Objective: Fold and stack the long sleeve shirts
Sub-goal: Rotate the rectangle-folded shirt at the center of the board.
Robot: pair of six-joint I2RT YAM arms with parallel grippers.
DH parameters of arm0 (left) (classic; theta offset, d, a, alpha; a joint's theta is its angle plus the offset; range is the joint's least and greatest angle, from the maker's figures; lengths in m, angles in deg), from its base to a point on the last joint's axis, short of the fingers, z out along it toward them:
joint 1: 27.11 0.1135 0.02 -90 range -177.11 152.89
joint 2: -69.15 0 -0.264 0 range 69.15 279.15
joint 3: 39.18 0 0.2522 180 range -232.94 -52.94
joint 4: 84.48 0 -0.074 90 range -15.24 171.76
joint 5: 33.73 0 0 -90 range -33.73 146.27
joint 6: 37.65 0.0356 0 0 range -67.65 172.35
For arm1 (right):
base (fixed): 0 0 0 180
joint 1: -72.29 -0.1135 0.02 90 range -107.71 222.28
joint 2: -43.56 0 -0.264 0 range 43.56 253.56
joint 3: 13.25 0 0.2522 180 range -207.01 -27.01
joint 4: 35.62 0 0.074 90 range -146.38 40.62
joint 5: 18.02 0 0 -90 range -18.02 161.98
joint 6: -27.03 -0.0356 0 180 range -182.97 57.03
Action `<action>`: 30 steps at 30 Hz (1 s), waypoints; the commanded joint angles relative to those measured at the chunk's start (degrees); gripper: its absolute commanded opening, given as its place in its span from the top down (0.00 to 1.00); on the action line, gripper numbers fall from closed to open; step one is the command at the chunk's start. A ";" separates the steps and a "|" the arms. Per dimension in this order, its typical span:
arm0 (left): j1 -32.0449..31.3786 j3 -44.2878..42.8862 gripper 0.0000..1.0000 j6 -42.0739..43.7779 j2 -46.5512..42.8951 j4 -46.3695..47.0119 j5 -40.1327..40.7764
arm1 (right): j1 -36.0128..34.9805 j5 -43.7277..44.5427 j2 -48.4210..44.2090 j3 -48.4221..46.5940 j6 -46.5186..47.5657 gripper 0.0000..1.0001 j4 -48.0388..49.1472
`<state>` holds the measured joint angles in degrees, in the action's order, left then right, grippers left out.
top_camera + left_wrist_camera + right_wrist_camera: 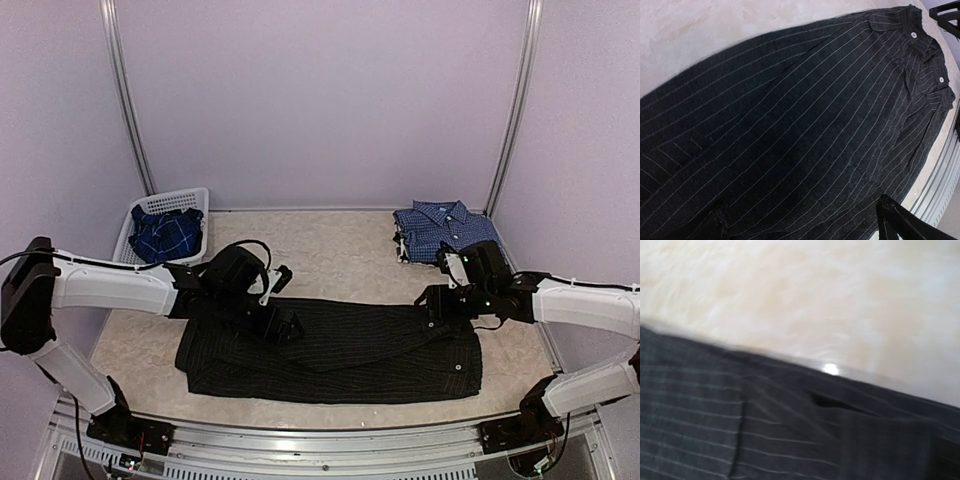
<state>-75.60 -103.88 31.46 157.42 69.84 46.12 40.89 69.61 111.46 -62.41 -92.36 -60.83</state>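
Observation:
The black pinstriped long sleeve shirt (340, 355) lies flat across the near table as a long folded strip. My left gripper (283, 325) hovers over its upper left part. In the left wrist view its fingers (895, 220) stand wide apart at the bottom, open, with only striped cloth (790, 125) beneath. My right gripper (432, 305) sits at the shirt's far right edge. The right wrist view is blurred and shows the cloth edge (765, 430) but no fingers. A blue-and-white checked shirt (445, 230) lies folded at the back right. A darker blue plaid shirt (165, 232) lies bunched in the basket.
A white lattice basket (190, 197) stands at the back left against the wall. The beige table top (340, 255) shows between the shirts. A metal rail (330, 445) runs along the near edge by the arm bases.

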 commanded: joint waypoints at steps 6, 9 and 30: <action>-2.66 8.61 0.01 -13.06 -4.68 -0.09 8.48 | -4.19 -10.95 11.53 -3.88 7.29 0.39 6.62; -2.44 10.74 0.01 -14.40 -5.78 -0.39 9.88 | -4.35 -12.26 15.04 -3.97 7.35 0.39 7.74; 9.42 2.98 0.01 -7.14 7.52 0.81 3.92 | -4.34 -5.52 15.61 -6.85 6.22 0.37 1.03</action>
<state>-68.14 -95.40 18.04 158.60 71.87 53.17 36.93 61.02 131.75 -68.13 -85.75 -56.67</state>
